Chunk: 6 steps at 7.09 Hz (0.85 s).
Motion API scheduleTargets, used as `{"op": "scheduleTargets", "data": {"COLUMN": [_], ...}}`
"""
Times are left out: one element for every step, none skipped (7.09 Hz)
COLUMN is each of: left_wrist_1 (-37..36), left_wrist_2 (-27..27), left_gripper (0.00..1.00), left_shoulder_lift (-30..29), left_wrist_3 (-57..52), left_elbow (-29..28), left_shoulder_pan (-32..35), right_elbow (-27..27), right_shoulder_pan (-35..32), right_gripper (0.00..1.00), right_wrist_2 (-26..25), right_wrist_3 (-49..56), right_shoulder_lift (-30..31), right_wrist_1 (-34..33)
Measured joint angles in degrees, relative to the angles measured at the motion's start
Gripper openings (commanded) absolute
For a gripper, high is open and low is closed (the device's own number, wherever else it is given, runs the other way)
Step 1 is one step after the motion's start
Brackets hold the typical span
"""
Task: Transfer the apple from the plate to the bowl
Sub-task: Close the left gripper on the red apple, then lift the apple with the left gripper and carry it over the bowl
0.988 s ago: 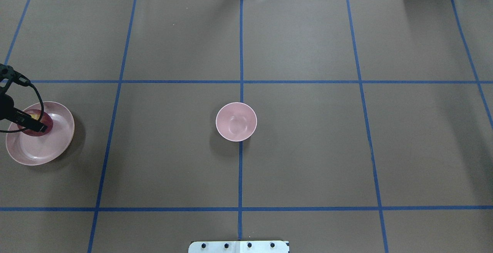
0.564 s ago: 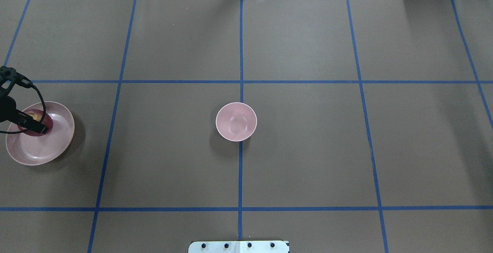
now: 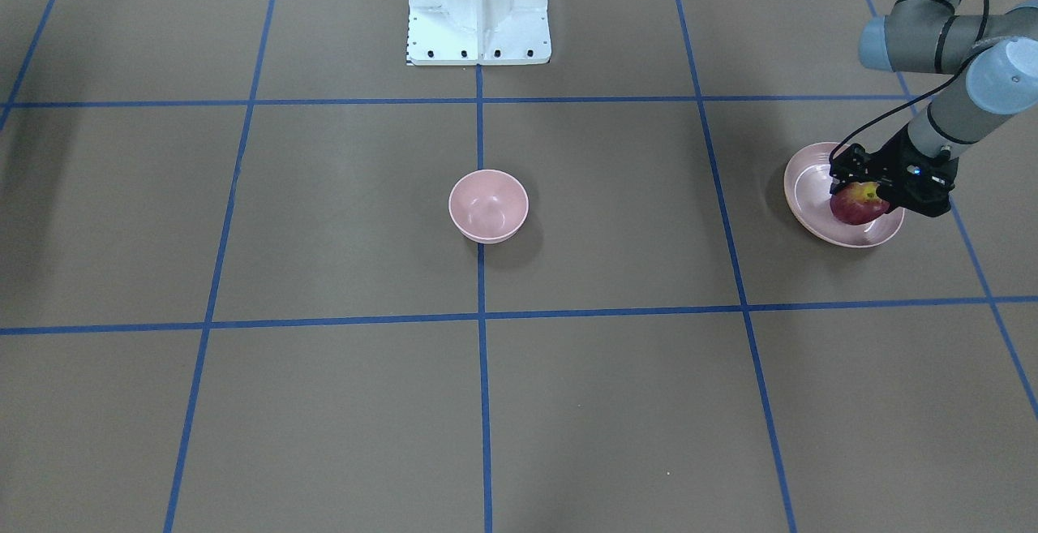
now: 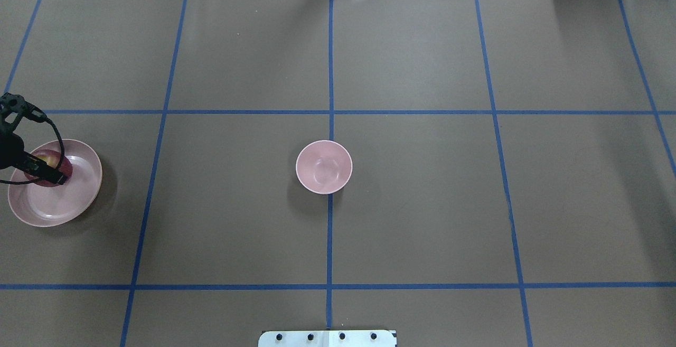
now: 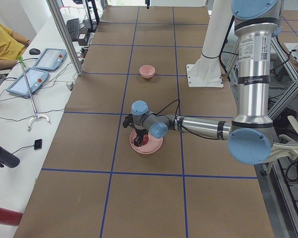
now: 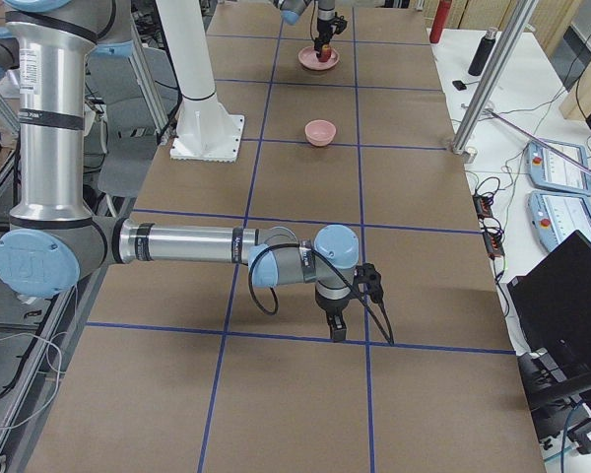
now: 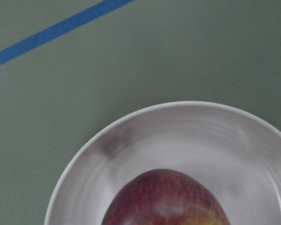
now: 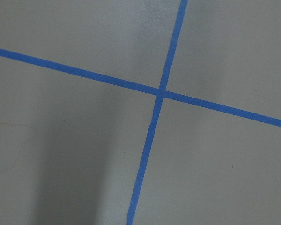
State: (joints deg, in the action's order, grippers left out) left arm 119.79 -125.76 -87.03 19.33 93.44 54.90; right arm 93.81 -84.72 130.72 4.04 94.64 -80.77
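1. We see the table (image 4: 422,231) first, covered in brown and divided into squares by blue tape lines (image 4: 330,72).
2. The left arm (image 3: 957,111) reaches out toward the table's left end. The right arm (image 6: 187,243) stretches low toward the right end.
3. The plate (image 4: 68,204) lies flat close to the left end edge, about midway between the robot's edge and the far edge.
4. The bowl (image 4: 324,167) stands upright at the middle of the table, on the centre tape line and well apart from the plate. We see nothing inside it.
5. The left gripper (image 3: 861,192) is down over the plate, with its dark fingers (image 3: 836,185) on either side of the fruit. We cannot tell whether they press on it.
6. The right gripper (image 6: 334,327) points down near a crossing of tape lines toward the right end. Its jaws stand wide open.
7. The apple (image 3: 855,208) sits in the plate, on the half nearer the far edge. Its yellow-green patch faces up between the left fingers.
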Motion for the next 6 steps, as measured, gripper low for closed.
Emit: {"op": "scheduleTargets", "data": {"left_wrist_1": [0.00, -0.01, -0.14, -0.43, -0.82, -1.35], "left_wrist_2": [-0.01, -0.02, -0.18, -0.48, -0.56, -0.51], "left_gripper": [0.48, 0.48, 0.45, 0.39, 0.34, 0.35], "left_shoulder_lift": [-0.04, -0.25, -0.58, -0.78, -0.91, -1.60], "left_wrist_3": [0.00, 0.05, 0.08, 0.08, 0.32, 2.14], "left_elbow": [0.01, 0.13, 0.76, 2.30, 4.53, 6.47], "left_shoulder_pan": [-0.02, -0.04, 0.02, 0.07, 0.08, 0.07], "right_elbow": [-0.02, -0.03, -0.02, -0.01, -0.01, -0.01], "right_shoulder_pan": [0.00, 0.00, 0.00, 0.00, 0.00, 0.00], "right_gripper": [1.00, 1.00, 1.00, 1.00, 1.00, 1.00], "right_wrist_2": [0.00, 0.03, 0.05, 0.05, 0.06, 0.06], "right_wrist_3": [0.00, 0.00, 0.00, 0.00, 0.00, 0.00], "right_shoulder_lift": [0.01, 0.01, 0.01, 0.01, 0.01, 0.01], "right_wrist_1": [0.00, 0.00, 0.00, 0.00, 0.00, 0.00]}}
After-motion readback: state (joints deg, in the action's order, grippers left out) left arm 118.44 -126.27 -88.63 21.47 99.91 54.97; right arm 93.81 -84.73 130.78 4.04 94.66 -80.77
